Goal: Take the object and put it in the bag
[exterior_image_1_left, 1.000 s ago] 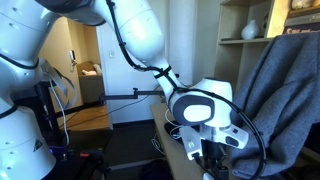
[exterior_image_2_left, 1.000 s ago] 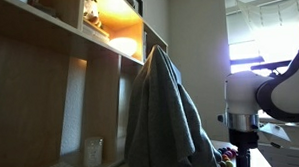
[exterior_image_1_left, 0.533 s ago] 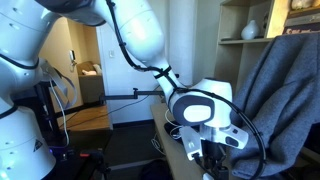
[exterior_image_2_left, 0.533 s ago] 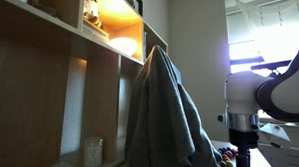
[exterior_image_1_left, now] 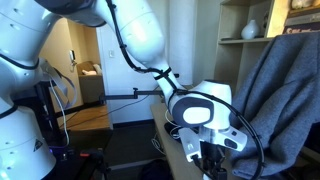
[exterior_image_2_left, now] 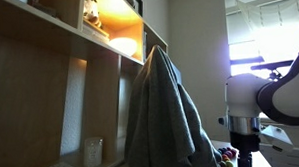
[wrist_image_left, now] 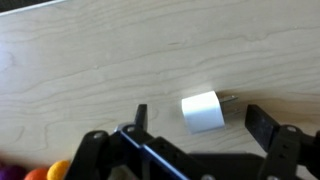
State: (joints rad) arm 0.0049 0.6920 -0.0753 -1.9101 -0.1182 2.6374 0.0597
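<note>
Though barely lower than before, end effector (wrist_image_left: 200, 118) with fingers (wrist_image_left: 141, 116) wide apart, white charger (wrist_image_left: 203, 112) between them on wooden table (wrist_image_left: 90, 60).

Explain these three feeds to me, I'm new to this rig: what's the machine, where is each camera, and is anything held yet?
The white robot arm does the work. Both exterior views come from cameras standing in the room, and they show the arm beside a grey draped cloth. The wrist view looks down from the arm's end at a wooden tabletop. Its claw is open, with a dark finger on either side of a small white plug adapter, and it holds nothing. No black bag shows in any feed.
</note>
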